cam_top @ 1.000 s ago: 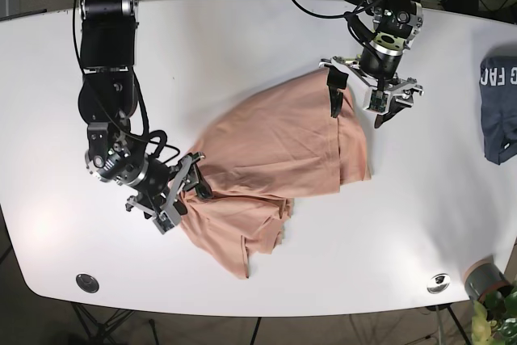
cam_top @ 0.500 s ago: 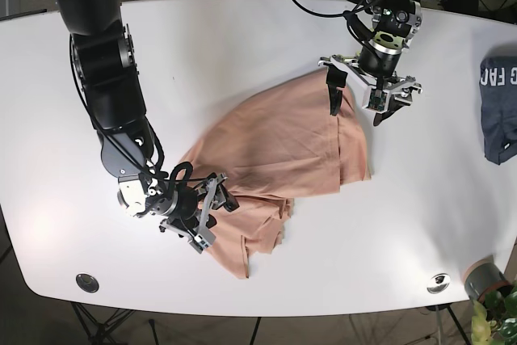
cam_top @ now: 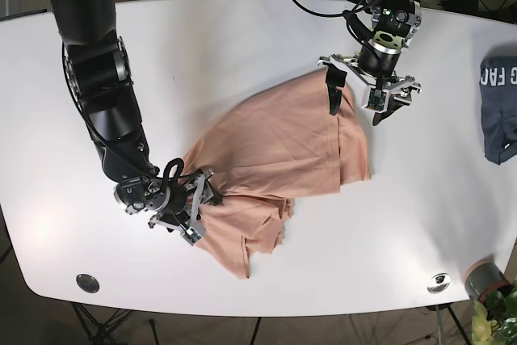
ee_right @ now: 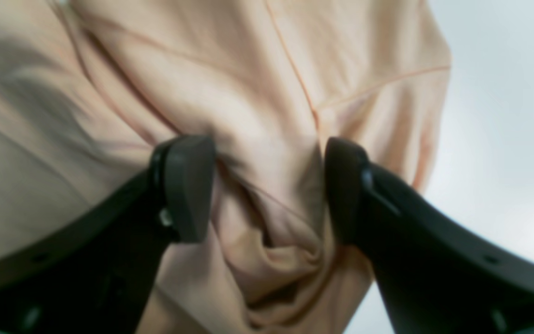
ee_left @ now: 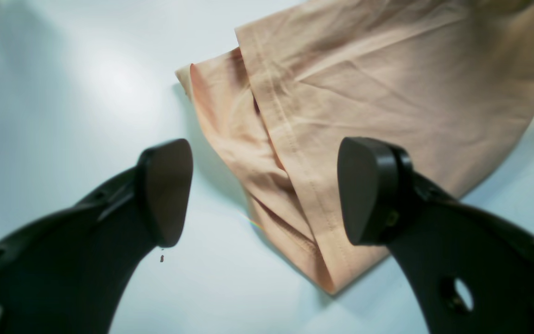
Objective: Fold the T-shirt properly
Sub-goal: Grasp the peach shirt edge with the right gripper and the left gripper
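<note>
The peach T-shirt (cam_top: 279, 147) lies crumpled across the middle of the white table (cam_top: 242, 46). My left gripper (cam_top: 359, 107) hovers open over the shirt's far right corner. In the left wrist view the left gripper (ee_left: 262, 190) straddles a folded hem of the T-shirt (ee_left: 387, 79), with its fingers (ee_left: 165, 190) clear of the cloth. My right gripper (cam_top: 202, 204) sits at the shirt's near left edge. In the right wrist view the right gripper (ee_right: 267, 190) is open, with bunched T-shirt (ee_right: 230, 93) fabric pushed up between its fingers (ee_right: 188, 185).
A dark blue garment (cam_top: 499, 107) lies at the table's right edge. A grey pot with a plant (cam_top: 485, 280) stands at the near right corner. Two round metal fittings (cam_top: 87, 283) (cam_top: 439, 282) sit near the front edge.
The right arm swung in over the shirt's near left edge, first rightward, then back a little left, bunching cloth there. The left gripper has not moved.
</note>
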### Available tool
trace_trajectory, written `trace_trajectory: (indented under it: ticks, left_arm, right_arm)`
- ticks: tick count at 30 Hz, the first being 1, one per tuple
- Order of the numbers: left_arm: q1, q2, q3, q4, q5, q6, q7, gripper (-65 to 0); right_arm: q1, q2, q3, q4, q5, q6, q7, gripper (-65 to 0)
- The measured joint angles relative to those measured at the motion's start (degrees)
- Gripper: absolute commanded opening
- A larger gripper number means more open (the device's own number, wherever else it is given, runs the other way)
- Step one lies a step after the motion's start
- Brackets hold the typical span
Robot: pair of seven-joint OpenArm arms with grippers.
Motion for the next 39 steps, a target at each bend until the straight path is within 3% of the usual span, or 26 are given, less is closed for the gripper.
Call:
trace_trajectory:
  ticks: [6, 12, 14, 19, 25, 28, 33, 39]
  left_arm:
    - [0.0, -0.04, 0.0, 0.0, -0.02, 0.0, 0.0, -19.0]
    - [0.0, -0.17, 0.0, 0.0, 0.0, -0.02, 0.0, -19.0]
    - [0.0, -0.17, 0.0, 0.0, -0.02, -0.02, 0.0, -19.0]
    - [-0.02, -0.17, 0.0, 0.0, 0.0, 0.0, 0.0, -18.7]
    - [-0.61, -0.09, -1.11, 0.0, -0.11, 0.26, 2.93, -18.5]
    - [-3.3, 0.81, -3.17, -0.04, -0.17, 3.76, 6.14, -18.3]
    - [-9.46, 1.05, -4.83, -2.4, -0.22, 6.43, 13.44, -18.3]
    - [-15.96, 1.2, -6.54, -6.56, -0.24, 6.6, 15.41, -18.6]
  right_arm:
    - [-0.39, -0.48, 0.02, -0.07, -3.15, -3.04, 0.96, -28.4]
    - [-0.39, -0.44, 0.04, -0.09, -3.15, -3.43, 1.05, -30.6]
    - [-0.37, -0.46, 0.04, -0.31, -3.15, -3.43, 1.07, -36.8]
    - [-1.05, -1.05, 0.44, -0.37, -3.1, -3.52, 1.99, -62.9]
    - [-1.97, -2.23, 6.21, -0.37, -3.3, -3.3, 1.64, -62.9]
    - [-1.95, -2.01, 7.76, 1.05, -3.32, -3.26, 0.22, -62.9]
    - [-3.34, -1.9, 10.82, 8.81, -3.37, -3.32, -5.38, -62.9]
    - [-5.81, -2.03, 12.81, 17.7, -3.17, -2.97, -9.01, -62.9]
